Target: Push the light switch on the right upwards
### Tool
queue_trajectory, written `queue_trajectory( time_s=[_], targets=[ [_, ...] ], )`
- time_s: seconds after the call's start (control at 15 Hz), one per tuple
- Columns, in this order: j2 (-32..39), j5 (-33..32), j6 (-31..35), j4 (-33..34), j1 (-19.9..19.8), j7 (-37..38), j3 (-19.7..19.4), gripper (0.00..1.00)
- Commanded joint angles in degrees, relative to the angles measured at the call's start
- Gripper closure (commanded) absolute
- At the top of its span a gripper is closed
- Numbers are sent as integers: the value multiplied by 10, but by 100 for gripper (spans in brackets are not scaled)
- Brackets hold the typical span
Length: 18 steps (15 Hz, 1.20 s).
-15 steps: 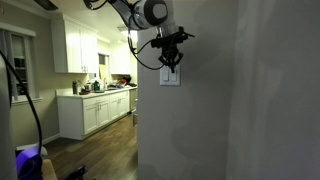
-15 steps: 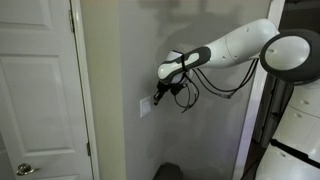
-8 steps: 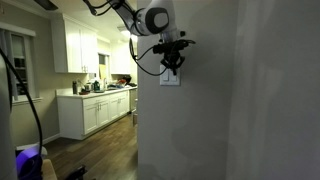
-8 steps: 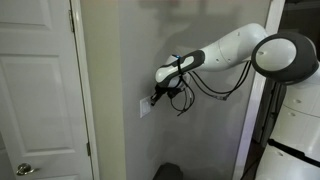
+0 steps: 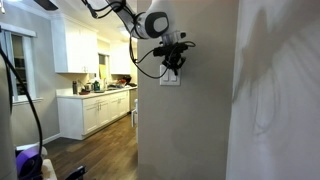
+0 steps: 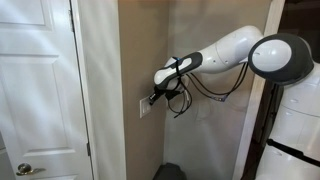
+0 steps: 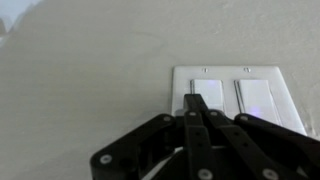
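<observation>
In the wrist view a white wall plate (image 7: 228,72) holds two tall white paddles. The light switch (image 7: 254,96) is the left-hand paddle; the right-hand one shows a faint bluish sheen. My gripper (image 7: 196,101) is shut and empty. Its joined fingertips lie over the lower part of the left-hand paddle (image 7: 210,92), the light switch. Whether they touch it I cannot tell. In both exterior views the gripper (image 5: 172,66) (image 6: 156,96) is right at the wall plate (image 5: 170,79) (image 6: 145,107), hiding only part of it.
The plate sits on a plain wall (image 6: 110,60) near its corner. A white door (image 6: 35,90) stands beside the wall. A kitchen with white cabinets (image 5: 95,110) and a wooden floor lies behind. Black cables hang from the arm (image 6: 185,95).
The wall is now lit brighter and warmer than in the earlier frames. The gripper has stayed at the wall plate, shifting only slightly.
</observation>
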Motion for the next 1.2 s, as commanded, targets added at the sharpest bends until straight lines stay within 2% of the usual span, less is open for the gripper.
queue_trajectory(
  time_s=[0.0, 0.53, 1.13],
  targets=[
    [-2, 13, 29, -6, -5, 9, 9, 100],
    [-18, -77, -40, -16, -17, 47, 4, 100],
    [-16, -67, -70, -13, -15, 34, 5, 100]
  ],
)
